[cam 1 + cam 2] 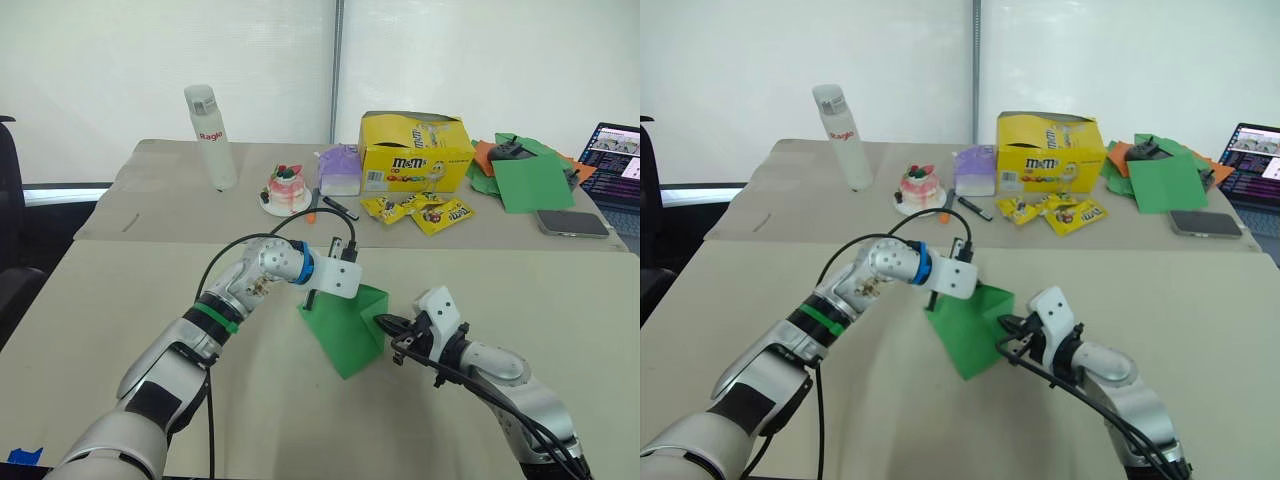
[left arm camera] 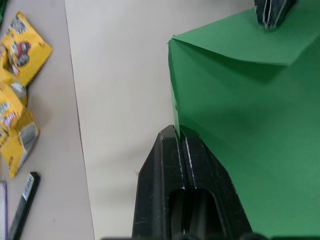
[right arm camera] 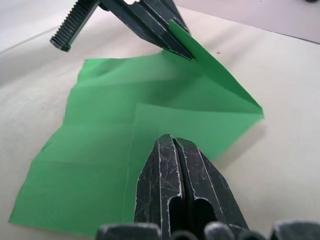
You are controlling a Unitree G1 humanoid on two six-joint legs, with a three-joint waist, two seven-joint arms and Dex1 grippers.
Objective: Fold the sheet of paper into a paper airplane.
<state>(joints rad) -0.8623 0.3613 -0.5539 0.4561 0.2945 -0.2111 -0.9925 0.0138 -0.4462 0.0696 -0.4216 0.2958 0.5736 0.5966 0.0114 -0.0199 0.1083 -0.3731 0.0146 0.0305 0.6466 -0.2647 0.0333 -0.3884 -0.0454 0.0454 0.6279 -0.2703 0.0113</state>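
Centrally, on the near tan table (image 1: 120, 300), the sheet of paper (image 1: 345, 335) lies partly flat, its far edge folded up and over. Left gripper (image 1: 312, 297) pinches the raised left edge, jaws clamped on the paper (the left wrist view shows the green edge caught between the closed fingers (image 2: 172, 155)). Right gripper (image 1: 388, 325) sits at the sheet's right side, jaws pressed together over the green, though whether paper is actually between them I cannot tell. Creases run across the flat part.

On the far table: a yellow candy box (image 1: 415, 152), loose candy packets (image 1: 420, 210) in front, a white bottle (image 1: 212, 137), a small cake (image 1: 286, 188), a pile of green and orange sheets (image 1: 525, 170), a phone (image 1: 572, 222).
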